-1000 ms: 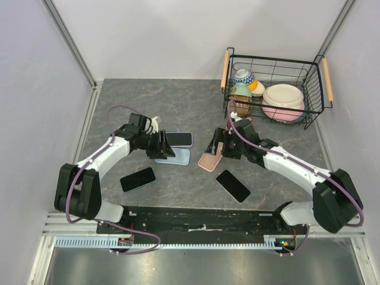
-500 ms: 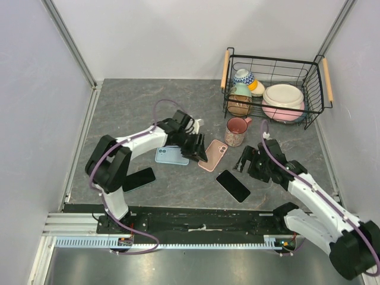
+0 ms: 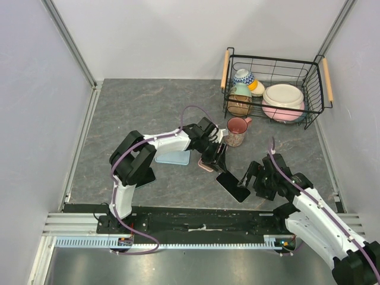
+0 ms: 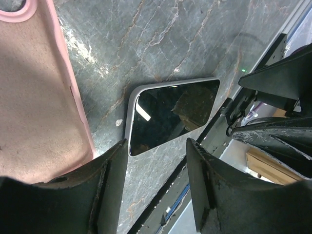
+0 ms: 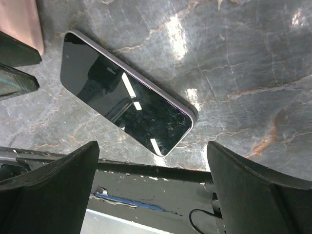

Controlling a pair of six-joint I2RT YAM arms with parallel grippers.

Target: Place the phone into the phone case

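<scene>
While the phone [image 3: 233, 186] lies flat and screen-up on the table [image 3: 130, 113] at the lower centre of the top view, it is flanked by both arms. Its long axis is seen to run from upper left to lower right. The left gripper [image 3: 217, 163] is held over the upper-left end, with jaws partly apart and nothing between them. The pink case [image 4: 39, 97] is seen just beside it, at the left of the left wrist view, close to the phone but not touching it. The right gripper [image 3: 254, 178] is held just right of the lower-right end, with jaws spread wide and empty. In both wrist views the phone's length is laid roughly across the gap between the fingers. A turn of the wrist is therefore judged necessary before the narrow sides can be pinched.
</scene>
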